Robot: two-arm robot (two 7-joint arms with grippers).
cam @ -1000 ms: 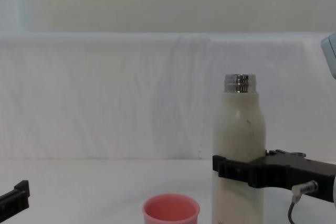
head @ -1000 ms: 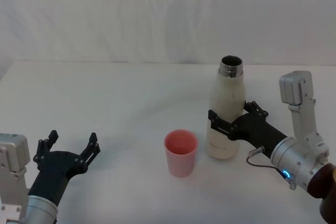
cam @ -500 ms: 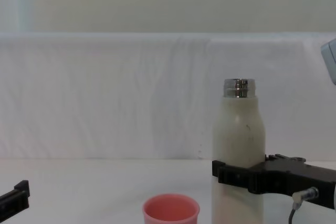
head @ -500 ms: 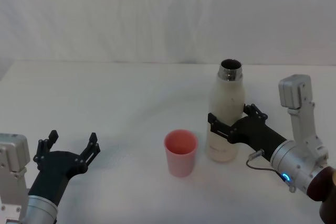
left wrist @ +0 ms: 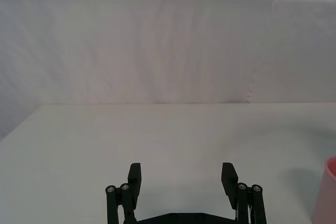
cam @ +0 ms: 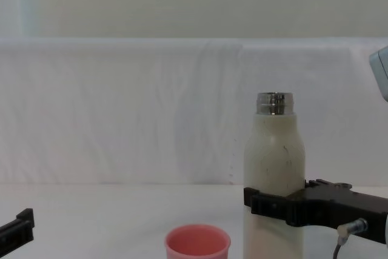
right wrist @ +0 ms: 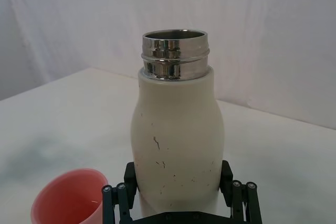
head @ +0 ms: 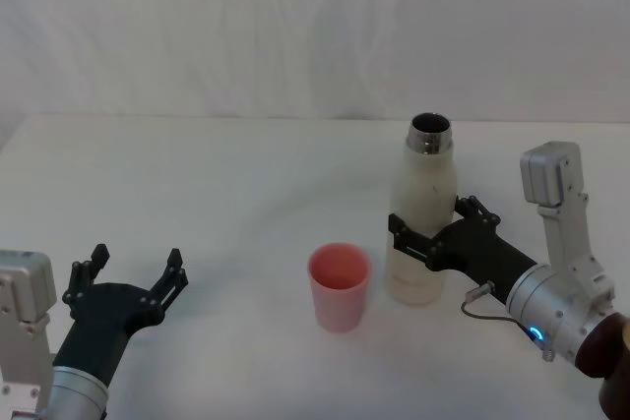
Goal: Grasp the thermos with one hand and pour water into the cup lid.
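Note:
The cream-white thermos (head: pixel 424 189) stands upright with its steel neck open, just right of the salmon-pink cup lid (head: pixel 340 287). My right gripper (head: pixel 430 235) is shut on the thermos around its lower body, its fingers pressing both sides in the right wrist view (right wrist: pixel 177 174). The thermos's base is at or just above the table; I cannot tell which. The chest view shows the thermos (cam: pixel 273 150) with the cup lid (cam: pixel 197 244) to its left. My left gripper (head: pixel 136 261) rests open at the near left, holding nothing (left wrist: pixel 181 174).
The white table (head: pixel 217 194) runs back to a white cloth backdrop (head: pixel 295 27). The right arm's wrist and cable (head: pixel 551 307) reach in from the near right. Bare tabletop separates the cup lid from the left gripper.
The right gripper has lowered the thermos a little, keeping it upright and drawing it slightly nearer. The cup lid and left arm have not moved.

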